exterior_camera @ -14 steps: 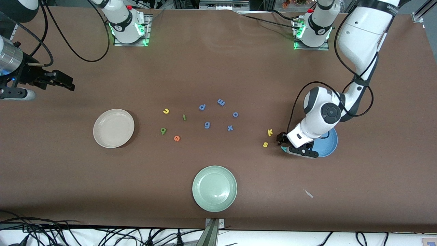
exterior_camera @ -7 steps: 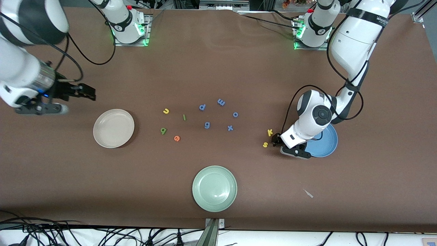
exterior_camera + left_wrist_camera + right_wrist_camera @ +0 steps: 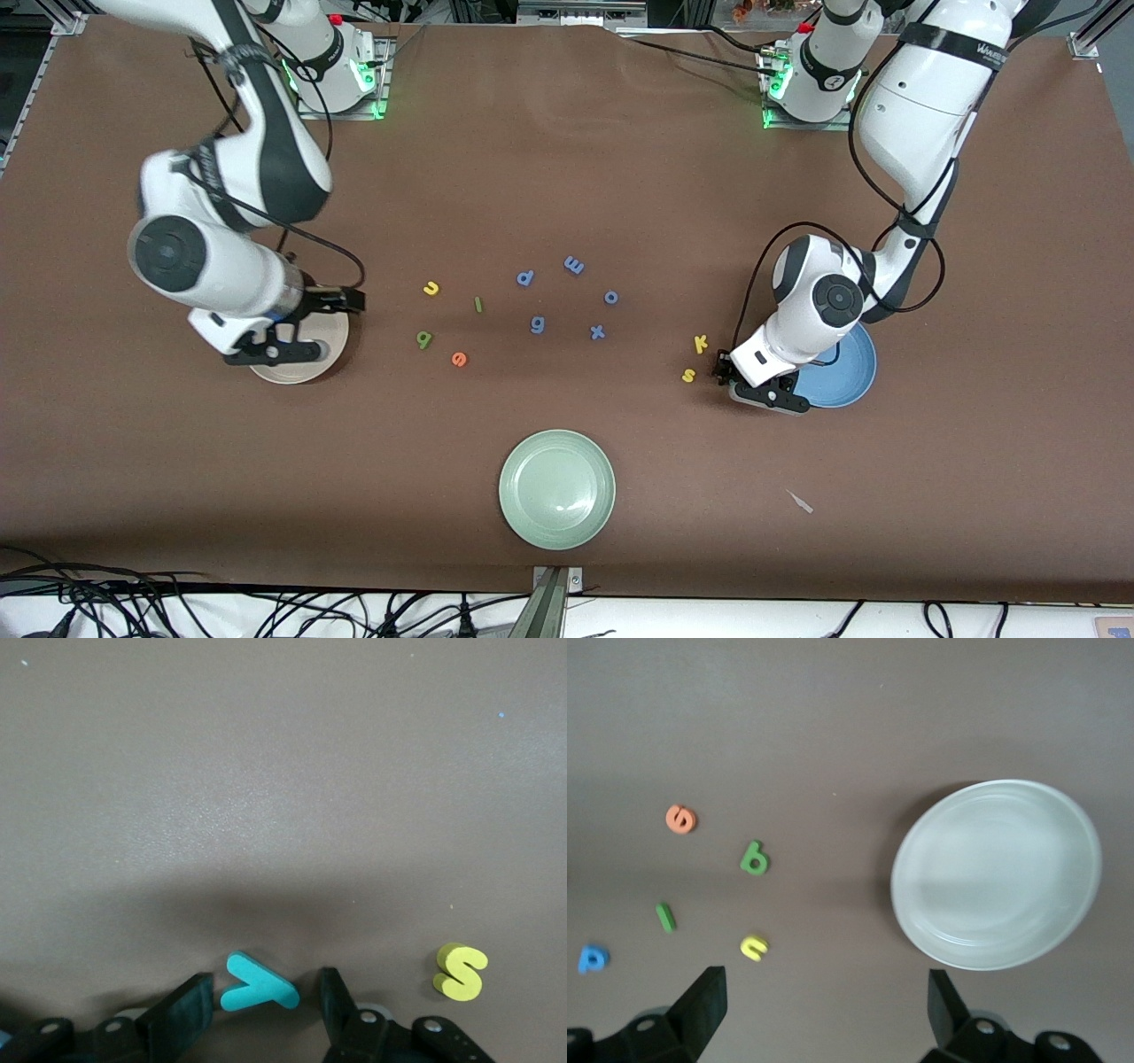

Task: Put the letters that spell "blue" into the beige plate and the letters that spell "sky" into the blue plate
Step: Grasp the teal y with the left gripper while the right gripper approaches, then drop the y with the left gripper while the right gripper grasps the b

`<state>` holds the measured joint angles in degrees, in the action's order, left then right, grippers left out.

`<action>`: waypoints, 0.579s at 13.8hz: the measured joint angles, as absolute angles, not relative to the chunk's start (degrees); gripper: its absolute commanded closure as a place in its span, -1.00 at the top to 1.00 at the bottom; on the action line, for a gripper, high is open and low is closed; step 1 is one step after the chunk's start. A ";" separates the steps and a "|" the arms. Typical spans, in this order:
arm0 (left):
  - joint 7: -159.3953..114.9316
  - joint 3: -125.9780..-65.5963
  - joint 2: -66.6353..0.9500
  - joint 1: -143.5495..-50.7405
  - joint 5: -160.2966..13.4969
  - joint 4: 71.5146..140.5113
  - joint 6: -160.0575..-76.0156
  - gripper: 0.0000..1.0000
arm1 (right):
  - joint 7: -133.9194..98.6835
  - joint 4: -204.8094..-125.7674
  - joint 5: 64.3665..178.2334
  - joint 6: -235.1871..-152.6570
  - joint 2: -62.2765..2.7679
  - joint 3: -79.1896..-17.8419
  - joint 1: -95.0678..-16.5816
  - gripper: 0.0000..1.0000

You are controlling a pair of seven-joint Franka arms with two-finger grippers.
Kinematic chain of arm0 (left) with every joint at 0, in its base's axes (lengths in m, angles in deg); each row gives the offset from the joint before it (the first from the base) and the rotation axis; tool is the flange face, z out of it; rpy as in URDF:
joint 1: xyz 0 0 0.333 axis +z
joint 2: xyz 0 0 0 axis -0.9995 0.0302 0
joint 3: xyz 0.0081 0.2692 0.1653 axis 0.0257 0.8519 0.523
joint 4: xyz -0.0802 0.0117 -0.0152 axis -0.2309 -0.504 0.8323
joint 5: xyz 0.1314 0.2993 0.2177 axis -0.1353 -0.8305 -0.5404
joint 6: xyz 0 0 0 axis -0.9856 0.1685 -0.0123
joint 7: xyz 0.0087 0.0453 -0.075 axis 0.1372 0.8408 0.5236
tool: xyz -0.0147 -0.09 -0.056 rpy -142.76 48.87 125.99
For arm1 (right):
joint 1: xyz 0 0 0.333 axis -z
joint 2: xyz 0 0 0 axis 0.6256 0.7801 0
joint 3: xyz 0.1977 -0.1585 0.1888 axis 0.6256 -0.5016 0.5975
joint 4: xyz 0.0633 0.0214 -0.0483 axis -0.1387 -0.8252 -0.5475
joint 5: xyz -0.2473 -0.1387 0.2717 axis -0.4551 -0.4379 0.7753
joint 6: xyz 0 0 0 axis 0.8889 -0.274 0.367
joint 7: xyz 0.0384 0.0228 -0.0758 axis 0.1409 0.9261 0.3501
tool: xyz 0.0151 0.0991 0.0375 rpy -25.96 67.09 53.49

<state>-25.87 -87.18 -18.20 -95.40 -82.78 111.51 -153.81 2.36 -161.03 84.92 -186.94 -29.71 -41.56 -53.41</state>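
The teal y [image 3: 257,990] lies flat on the table between the fingers of my left gripper [image 3: 263,994]. The fingers stand narrowly open, close to the y on both sides. This left gripper [image 3: 722,365] is down at the table beside the blue plate [image 3: 846,377]. The yellow s [image 3: 688,376] and yellow k [image 3: 701,343] lie right next to it. My right gripper [image 3: 347,303] hangs wide open and empty over the edge of the beige plate [image 3: 288,376]. The yellow u [image 3: 431,287], green l [image 3: 478,304], green b [image 3: 424,338] and orange e [image 3: 459,359] lie beside that plate.
Several periwinkle-blue letters [image 3: 537,324] are scattered mid-table between the two letter groups. A pale green plate [image 3: 556,488] sits nearer the front camera. A small scrap [image 3: 801,501] lies toward the left arm's end.
My right arm has swung in from its end of the table to hang over the beige plate. My left gripper has shifted slightly toward the s and its fingers have narrowed around the y.
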 measured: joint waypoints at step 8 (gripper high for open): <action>-25.90 -87.22 -18.27 -95.63 -82.78 111.44 -153.72 -0.90 | 20.07 -166.19 84.91 -202.44 -22.42 -41.57 -59.10 1.00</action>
<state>-25.90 -87.22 -18.27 -95.63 -82.78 111.44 -153.72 20.07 -166.19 84.91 -202.44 -22.42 -41.57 -59.10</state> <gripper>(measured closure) 0.581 0.000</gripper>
